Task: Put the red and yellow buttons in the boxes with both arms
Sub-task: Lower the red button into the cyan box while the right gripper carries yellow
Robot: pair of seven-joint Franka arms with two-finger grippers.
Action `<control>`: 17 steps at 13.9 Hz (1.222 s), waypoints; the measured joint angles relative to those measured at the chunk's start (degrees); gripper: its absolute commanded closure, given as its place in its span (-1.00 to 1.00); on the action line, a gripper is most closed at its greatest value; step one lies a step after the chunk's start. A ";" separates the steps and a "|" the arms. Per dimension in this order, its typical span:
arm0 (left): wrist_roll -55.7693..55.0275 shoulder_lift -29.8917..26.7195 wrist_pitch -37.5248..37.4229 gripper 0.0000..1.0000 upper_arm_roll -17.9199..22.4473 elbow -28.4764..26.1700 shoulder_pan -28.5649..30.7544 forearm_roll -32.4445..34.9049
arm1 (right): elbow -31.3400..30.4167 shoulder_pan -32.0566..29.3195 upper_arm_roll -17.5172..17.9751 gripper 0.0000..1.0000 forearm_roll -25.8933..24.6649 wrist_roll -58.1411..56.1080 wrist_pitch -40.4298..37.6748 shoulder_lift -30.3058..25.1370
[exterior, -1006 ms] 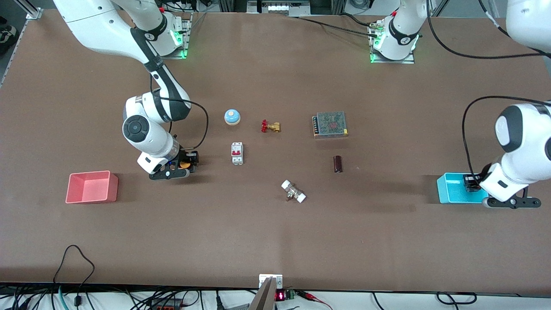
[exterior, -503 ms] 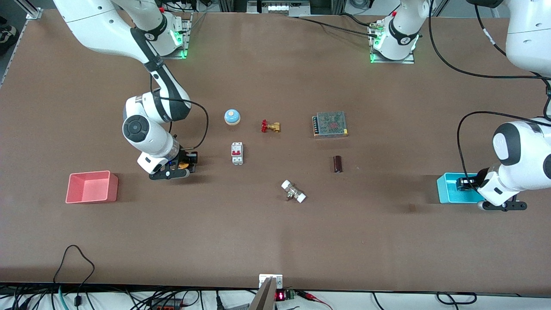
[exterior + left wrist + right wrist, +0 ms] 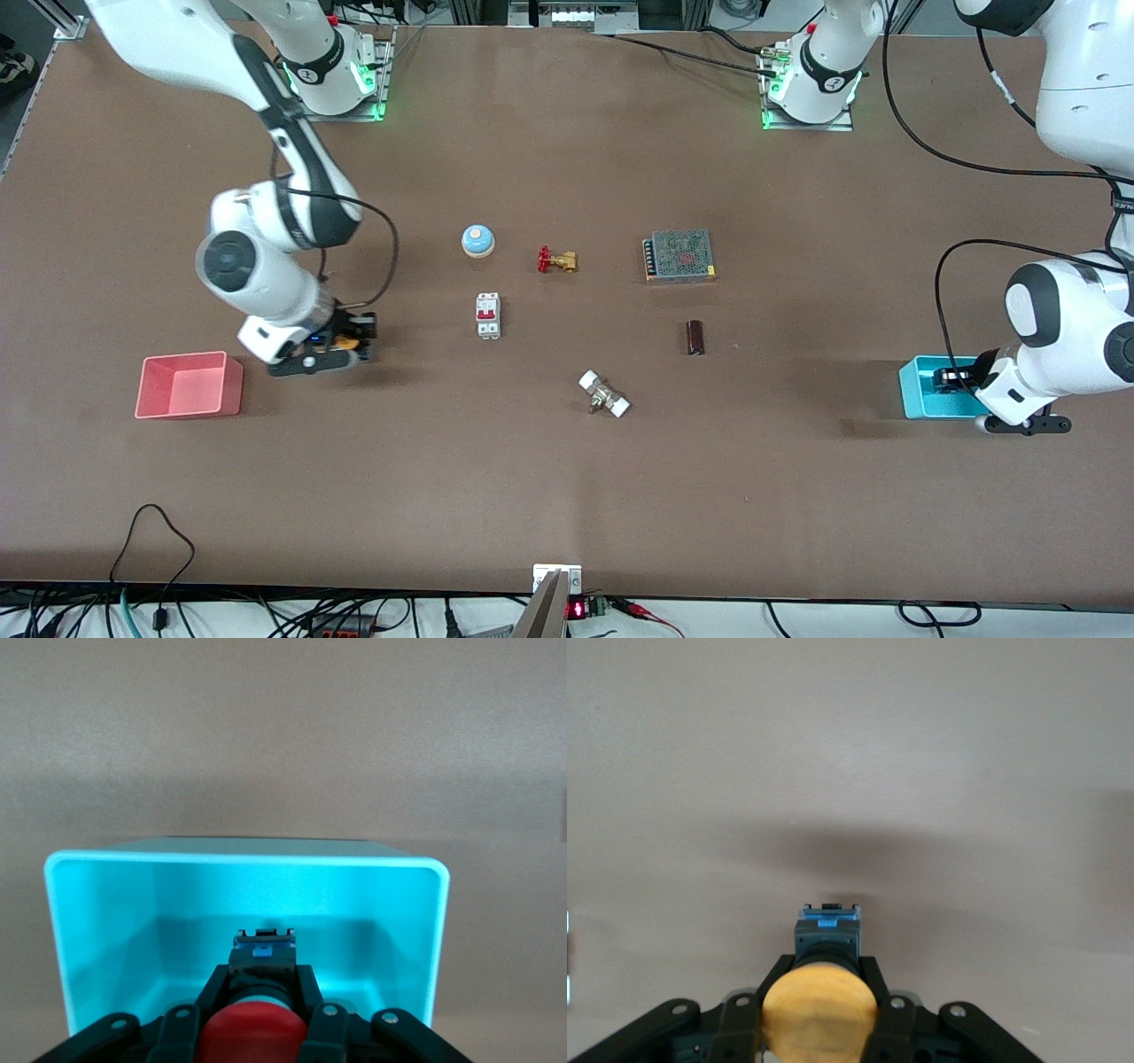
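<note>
Currently both buttons were in carriage: the left gripper [image 3: 257, 1028] pinched the red button [image 3: 251, 1036] over the blue box [image 3: 921, 390], needing only release, while the right gripper [image 3: 341, 341] pinched the yellow button [image 3: 819, 1008] above bare table [image 3: 567, 496], near the pink box [image 3: 189, 385]. Nearby lay a breaker [image 3: 487, 315], dome [image 3: 477, 240], valve [image 3: 556, 260]; none stood between button and box.
</note>
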 measured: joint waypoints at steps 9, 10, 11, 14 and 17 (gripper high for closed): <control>1.58 1.40 2.25 -0.88 -0.04 0.01 0.35 0.00 | 3.78 -15.68 -0.74 0.46 -0.01 -18.81 -3.57 -4.00; 1.59 1.39 2.26 -0.94 -0.09 0.09 0.35 0.00 | 3.92 -15.96 -1.00 0.46 -0.02 -19.34 -2.42 -3.02; 1.59 1.35 2.26 -0.96 -0.20 0.29 0.35 0.00 | 4.08 -16.39 -1.27 0.46 -0.03 -20.35 -1.02 -1.86; 1.59 0.14 1.61 -0.97 -0.43 1.25 0.34 0.00 | 4.36 -18.19 -1.88 0.46 -0.55 -24.32 3.40 1.18; 1.59 -2.95 -3.21 -0.97 -1.06 2.19 0.29 -0.01 | 4.44 -19.35 -2.77 0.46 -0.70 -27.44 6.06 3.00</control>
